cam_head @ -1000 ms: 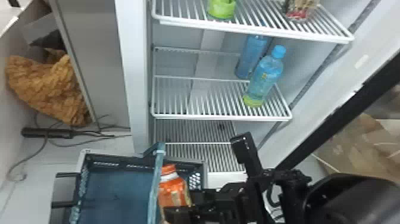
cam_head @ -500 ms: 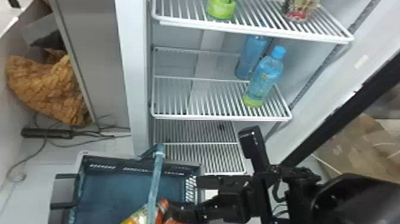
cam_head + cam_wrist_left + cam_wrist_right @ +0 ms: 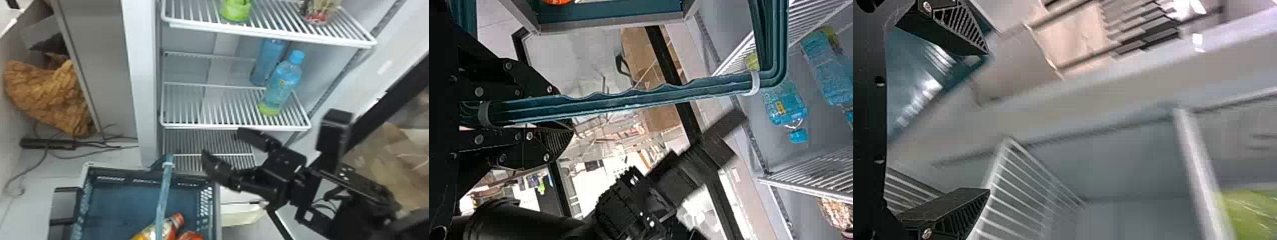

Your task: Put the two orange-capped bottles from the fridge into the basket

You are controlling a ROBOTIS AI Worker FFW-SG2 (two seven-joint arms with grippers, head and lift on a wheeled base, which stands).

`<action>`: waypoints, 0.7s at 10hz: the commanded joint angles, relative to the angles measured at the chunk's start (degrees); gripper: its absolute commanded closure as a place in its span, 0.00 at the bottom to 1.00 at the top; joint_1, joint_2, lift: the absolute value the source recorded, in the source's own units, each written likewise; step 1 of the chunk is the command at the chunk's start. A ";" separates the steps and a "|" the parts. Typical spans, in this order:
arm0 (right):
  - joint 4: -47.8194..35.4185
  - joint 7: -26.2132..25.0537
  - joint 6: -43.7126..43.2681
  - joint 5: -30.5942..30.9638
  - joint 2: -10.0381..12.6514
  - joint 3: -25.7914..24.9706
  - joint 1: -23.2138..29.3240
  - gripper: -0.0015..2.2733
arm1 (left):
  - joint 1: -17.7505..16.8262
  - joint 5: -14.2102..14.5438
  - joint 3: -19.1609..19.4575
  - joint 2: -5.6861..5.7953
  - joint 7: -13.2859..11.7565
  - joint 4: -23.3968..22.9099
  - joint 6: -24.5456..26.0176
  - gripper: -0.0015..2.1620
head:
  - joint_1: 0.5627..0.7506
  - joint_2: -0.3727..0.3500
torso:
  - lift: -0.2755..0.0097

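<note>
I have both orange-capped bottles in the basket [image 3: 110, 179], at its near end. The first bottle [image 3: 172, 227] lies aslant, with its cap toward the far right and the basket's blue-green handle [image 3: 162, 194] crossing over it. Of the second bottle [image 3: 191, 236] I see just the orange-red top, right beside the first at the near edge of my head view; the rest is cut off.

My left gripper [image 3: 565, 118] has its fingers clamped on that handle, which is raised over the basket. My right gripper [image 3: 221, 142] hangs near the basket's far right corner, in front of the fridge's lower shelves; its fingers are spread well apart with nothing between them.

In the fridge, a blue-capped bottle [image 3: 284, 83] stands at the right end of the middle shelf [image 3: 188, 110], and a blue bottle [image 3: 267, 60] stands behind it, a little to the left. The shelf above carries a green container [image 3: 236, 12] on the left and a red-bottomed package [image 3: 318, 14] on the right. Over on the left I can make out a crumpled orange-brown cloth [image 3: 48, 92], with a black power strip [image 3: 48, 144] and cables on the floor nearer me.
</note>
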 commanded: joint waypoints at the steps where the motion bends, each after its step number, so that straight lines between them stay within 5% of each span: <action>1: 0.22 -2.51 -11.59 -0.08 1.80 -1.66 3.55 0.04 | 0.00 0.06 0.04 -0.06 0.00 0.00 -0.04 0.56 | 0.70 0.17 | 0.14; 3: 3.59 -7.87 -25.66 -0.99 4.26 -3.03 7.20 0.04 | 0.00 0.06 0.27 -0.15 0.00 0.00 -0.46 0.56 | 0.70 0.09 | 0.14; 7: 12.03 -17.89 -44.50 -3.28 4.88 -0.74 11.84 0.04 | -0.14 -0.28 0.04 -0.06 0.09 0.00 -0.60 0.56 | 0.70 0.03 | 0.14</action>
